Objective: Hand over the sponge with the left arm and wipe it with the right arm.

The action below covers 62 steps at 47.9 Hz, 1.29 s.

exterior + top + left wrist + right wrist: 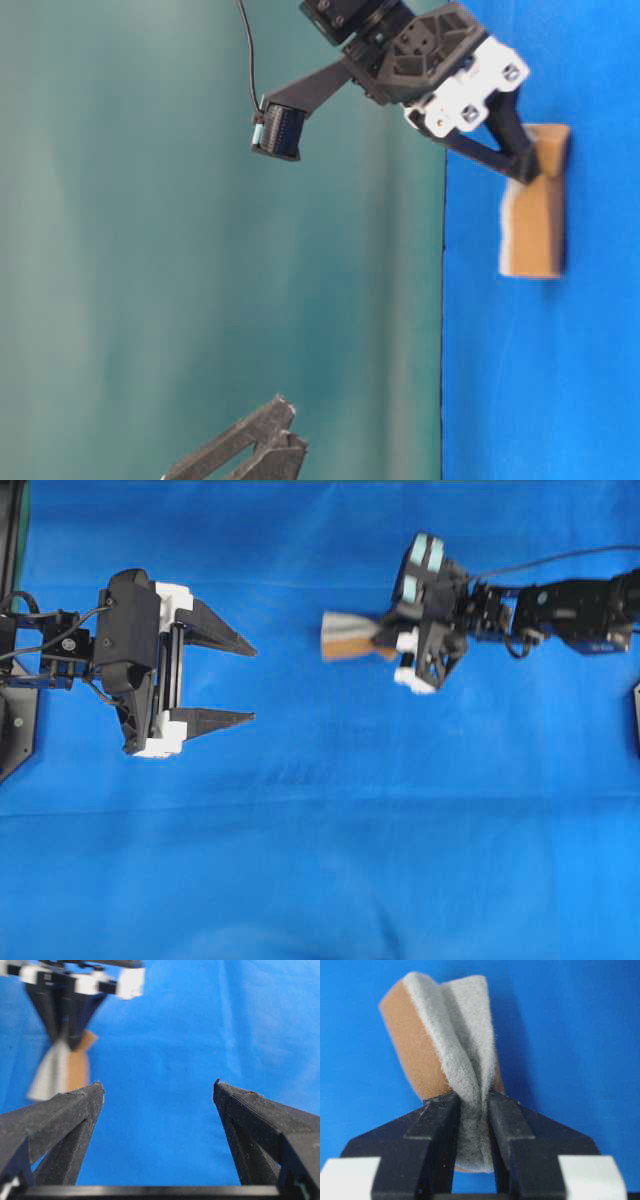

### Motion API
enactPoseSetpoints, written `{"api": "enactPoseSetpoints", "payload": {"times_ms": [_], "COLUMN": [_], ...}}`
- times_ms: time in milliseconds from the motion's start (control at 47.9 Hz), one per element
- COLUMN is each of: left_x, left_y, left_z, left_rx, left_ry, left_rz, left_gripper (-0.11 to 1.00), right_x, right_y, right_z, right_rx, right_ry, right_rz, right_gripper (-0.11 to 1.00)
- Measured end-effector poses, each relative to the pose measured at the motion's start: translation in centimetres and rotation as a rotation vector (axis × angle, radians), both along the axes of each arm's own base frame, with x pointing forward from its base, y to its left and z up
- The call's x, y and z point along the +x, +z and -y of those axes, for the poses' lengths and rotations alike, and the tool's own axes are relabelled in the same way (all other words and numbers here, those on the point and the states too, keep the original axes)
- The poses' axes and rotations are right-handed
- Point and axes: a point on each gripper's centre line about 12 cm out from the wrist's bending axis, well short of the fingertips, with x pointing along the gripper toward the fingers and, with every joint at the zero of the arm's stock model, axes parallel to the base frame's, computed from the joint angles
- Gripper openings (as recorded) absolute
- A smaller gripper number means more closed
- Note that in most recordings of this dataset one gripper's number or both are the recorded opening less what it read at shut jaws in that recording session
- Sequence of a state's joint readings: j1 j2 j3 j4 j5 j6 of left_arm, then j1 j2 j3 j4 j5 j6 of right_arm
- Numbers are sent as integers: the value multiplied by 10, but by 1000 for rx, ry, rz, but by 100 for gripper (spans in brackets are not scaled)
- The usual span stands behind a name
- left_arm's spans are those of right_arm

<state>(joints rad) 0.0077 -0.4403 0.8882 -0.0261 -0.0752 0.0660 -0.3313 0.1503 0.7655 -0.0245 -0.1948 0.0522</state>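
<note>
The sponge (345,637), grey-white felt on one face and tan-brown on the other, is pinched and creased between the fingers of my right gripper (385,632), which is shut on it. In the right wrist view the sponge (440,1045) sticks out beyond the right gripper (471,1102) over the blue cloth. At table level the sponge (535,215) sits against or just off the cloth; I cannot tell which. My left gripper (250,683) stands open and empty, apart to the left. Its wrist view shows the left gripper (157,1090) wide apart, with the sponge (60,1067) ahead at upper left.
A blue cloth (320,860) covers the whole table. The left arm's base (15,720) stands at the left edge, and the right arm (570,610) reaches in from the right with a cable trailing behind it. A teal wall (150,250) backs the table-level view.
</note>
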Motion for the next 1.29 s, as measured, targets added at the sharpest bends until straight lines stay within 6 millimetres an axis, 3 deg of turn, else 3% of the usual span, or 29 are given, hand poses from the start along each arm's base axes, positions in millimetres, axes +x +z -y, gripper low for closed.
{"api": "enactPoseSetpoints", "payload": {"times_ms": [167,376,877,1294], "left_x": [0,0,0,0], "left_y": [0,1,1,1], "left_z": [0,-1,-1,0], "left_rx": [-3,-6,-4,-1], "left_ry": [1,4,3,1], "left_rz": [2,6,9,9], "left_gripper": [89,89,89,89], "right_x": [-2,1,19,22], "right_y": [3,3,-3,-4], "right_z": [15,6,-106,-161], "right_rx": [-17,-13,73,130], "right_ry": [-29,-6,214,308], "right_rz": [9,10,-10,-55], "right_gripper": [25,25,25,25]}}
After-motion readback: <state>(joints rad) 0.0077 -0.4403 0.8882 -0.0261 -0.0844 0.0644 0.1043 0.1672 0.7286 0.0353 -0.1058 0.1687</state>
